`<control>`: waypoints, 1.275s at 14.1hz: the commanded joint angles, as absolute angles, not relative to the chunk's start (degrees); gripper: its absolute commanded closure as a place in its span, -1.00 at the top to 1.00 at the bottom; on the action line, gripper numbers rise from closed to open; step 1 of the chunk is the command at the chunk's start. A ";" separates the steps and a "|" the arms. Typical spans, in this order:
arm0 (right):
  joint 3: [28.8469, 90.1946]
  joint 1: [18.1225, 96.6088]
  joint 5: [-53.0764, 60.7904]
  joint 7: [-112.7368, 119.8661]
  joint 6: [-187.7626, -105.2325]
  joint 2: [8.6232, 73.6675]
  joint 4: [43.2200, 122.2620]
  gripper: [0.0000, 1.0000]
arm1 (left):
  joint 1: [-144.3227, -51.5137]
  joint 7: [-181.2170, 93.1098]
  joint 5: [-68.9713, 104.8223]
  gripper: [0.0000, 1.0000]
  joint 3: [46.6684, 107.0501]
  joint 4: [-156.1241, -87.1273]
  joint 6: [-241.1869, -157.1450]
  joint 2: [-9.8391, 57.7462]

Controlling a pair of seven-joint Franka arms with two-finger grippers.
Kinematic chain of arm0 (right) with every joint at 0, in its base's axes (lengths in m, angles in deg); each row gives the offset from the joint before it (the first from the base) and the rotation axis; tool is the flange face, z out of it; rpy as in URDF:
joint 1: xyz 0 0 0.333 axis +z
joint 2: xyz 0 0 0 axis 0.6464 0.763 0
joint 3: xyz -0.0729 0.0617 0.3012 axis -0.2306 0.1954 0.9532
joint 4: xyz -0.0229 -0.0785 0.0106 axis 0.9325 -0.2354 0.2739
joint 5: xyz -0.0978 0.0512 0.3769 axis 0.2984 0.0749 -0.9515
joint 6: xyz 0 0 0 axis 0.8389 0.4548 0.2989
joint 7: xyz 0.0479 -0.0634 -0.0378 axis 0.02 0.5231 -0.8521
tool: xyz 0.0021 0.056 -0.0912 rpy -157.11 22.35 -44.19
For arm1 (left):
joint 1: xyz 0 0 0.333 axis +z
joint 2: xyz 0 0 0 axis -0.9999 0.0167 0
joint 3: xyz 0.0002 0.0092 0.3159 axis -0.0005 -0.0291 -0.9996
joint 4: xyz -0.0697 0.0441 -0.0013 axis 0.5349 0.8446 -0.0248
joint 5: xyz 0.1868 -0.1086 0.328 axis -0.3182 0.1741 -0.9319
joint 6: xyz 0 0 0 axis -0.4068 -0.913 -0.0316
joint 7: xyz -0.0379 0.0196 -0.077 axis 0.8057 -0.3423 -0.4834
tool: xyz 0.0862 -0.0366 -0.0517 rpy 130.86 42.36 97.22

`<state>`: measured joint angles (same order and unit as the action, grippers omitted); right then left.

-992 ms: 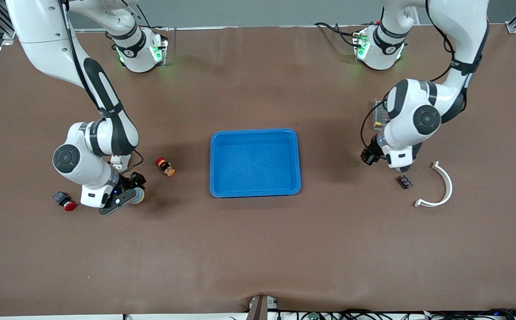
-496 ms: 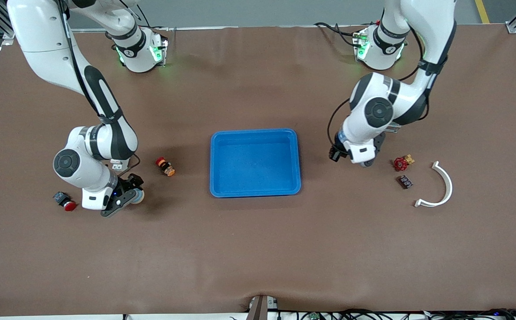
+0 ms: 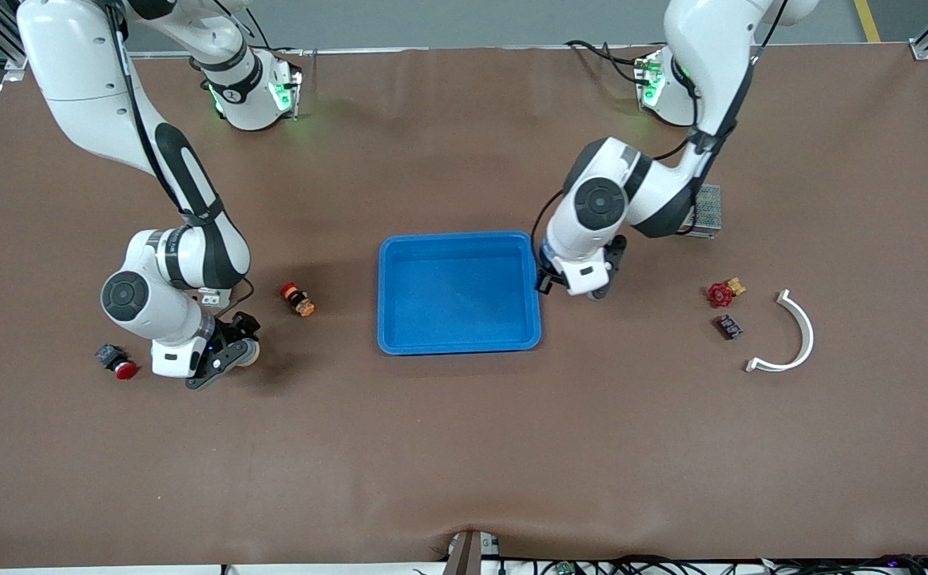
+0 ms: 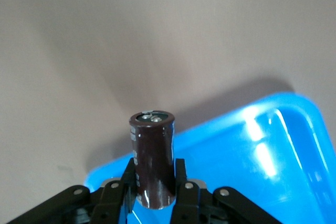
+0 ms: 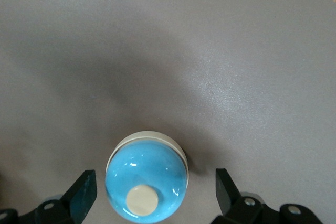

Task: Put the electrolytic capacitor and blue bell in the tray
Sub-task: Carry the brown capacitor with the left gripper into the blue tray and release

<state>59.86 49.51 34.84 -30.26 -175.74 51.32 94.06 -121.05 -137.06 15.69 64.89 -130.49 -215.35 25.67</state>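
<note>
Left wrist view: the electrolytic capacitor point(image 4: 152, 158) is clamped by the left gripper point(image 4: 152, 190) at the tray point(image 3: 459, 292) rim, where early release could drop it outside, while the blue bell point(image 5: 147, 182) sits between the wide-open right gripper point(image 5: 152, 192) fingers, ungrasped.

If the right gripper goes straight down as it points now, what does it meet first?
Most likely the blue bell: it sits between the open jaws of the right gripper, right under it on the table.

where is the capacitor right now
The electrolytic capacitor is clamped upright in the left gripper, in the air at the tray rim on the left arm's side.
</note>
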 commanded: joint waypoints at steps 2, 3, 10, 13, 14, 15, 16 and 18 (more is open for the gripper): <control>60.22 49.23 33.94 -31.48 -176.78 52.57 93.32 1.00 | -125.51 -142.72 13.24 -1.00 64.42 -122.56 -214.10 32.16; 60.14 49.23 33.94 -31.48 -176.78 52.57 93.32 0.91 | -126.04 -142.72 13.15 -1.00 64.42 -122.37 -214.19 32.69; 60.22 49.23 33.76 -31.31 -176.07 52.57 93.14 -0.27 | -128.59 -142.81 13.33 -1.00 64.60 -122.37 -214.54 35.95; 60.22 49.76 33.59 -30.61 -175.46 52.05 92.88 -0.37 | -128.86 -142.72 13.42 0.03 64.60 -122.46 -214.54 35.95; 60.22 49.85 33.50 -30.17 -173.54 51.35 92.71 -0.37 | -128.95 -142.37 13.24 0.99 64.51 -122.37 -214.45 35.95; 60.22 49.85 33.50 -29.03 -170.57 50.30 91.83 -0.37 | -128.77 -142.02 13.24 1.00 64.51 -122.37 -214.11 35.60; 60.22 50.02 33.50 -27.02 -166.62 49.42 90.17 -0.37 | -128.42 -142.10 13.24 1.00 64.51 -122.37 -214.10 35.16; 60.22 50.72 33.50 -23.68 -158.62 48.18 86.48 -0.37 | -128.24 -142.10 13.15 1.00 64.07 -122.28 -213.67 34.20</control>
<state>60.13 50.01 34.41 -26.73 -165.36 50.73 89.14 -128.25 -141.57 14.45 64.70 -122.71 -215.31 35.64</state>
